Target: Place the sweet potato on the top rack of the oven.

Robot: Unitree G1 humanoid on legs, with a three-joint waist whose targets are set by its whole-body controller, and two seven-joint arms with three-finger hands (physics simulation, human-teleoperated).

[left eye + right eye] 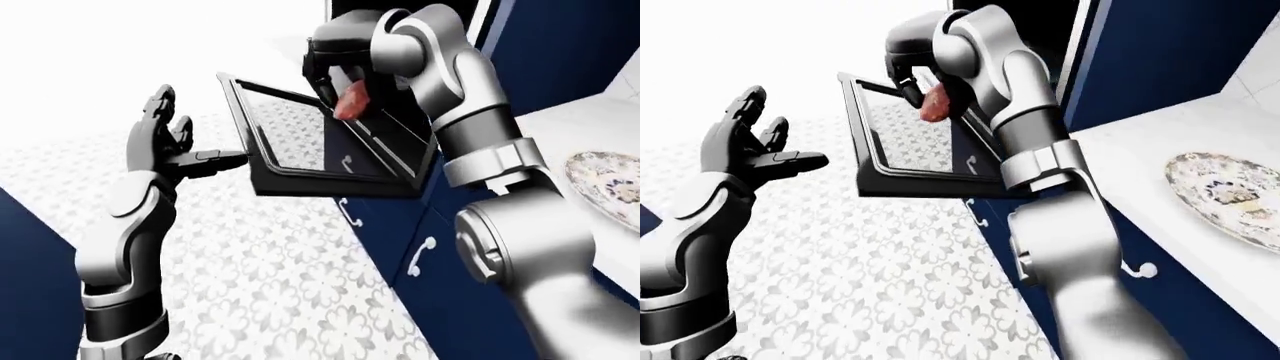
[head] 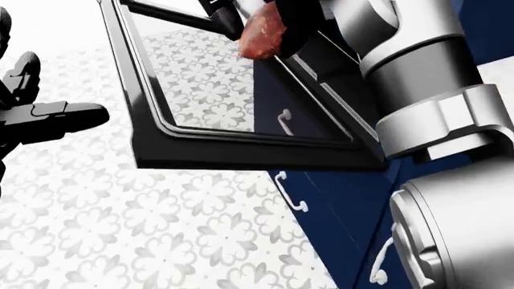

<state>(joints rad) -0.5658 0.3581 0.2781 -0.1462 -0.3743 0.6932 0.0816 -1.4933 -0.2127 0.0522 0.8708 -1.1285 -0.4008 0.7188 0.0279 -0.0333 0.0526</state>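
Above the lowered oven door (image 1: 300, 139), left-eye view: the right hand (image 1: 335, 67) reaches in from the upper right, its dark fingers closed round the sweet potato (image 1: 351, 101), which hangs over the door's glass pane near the hinge side. To the left of the door, the left hand (image 1: 165, 139) is held with fingers spread, one finger pointing toward the door's outer edge, touching nothing. Below the door lies patterned floor tile (image 1: 270, 270); to its lower right stand navy cabinet fronts with white handles (image 1: 422, 253). Well to the right of the door, a decorated plate (image 1: 608, 180) rests on the white countertop (image 1: 560, 127).

Head view: the oven door's dark frame (image 2: 233, 153) crosses the picture on a tilt, the floor pattern showing through its glass. The reddish sweet potato (image 2: 262, 33) is at the top edge above the glass, pinched between black fingers (image 2: 229, 21); the grey forearm fills the right side. The left hand (image 2: 48, 117) stands just left of the door frame, open, apart from it.

Right-eye view: the sweet potato (image 1: 937, 103) is over the upper part of the door, below the dark oven cavity (image 1: 1020, 15). The top rack cannot be made out. The plate (image 1: 1225, 191) lies far right of the door.
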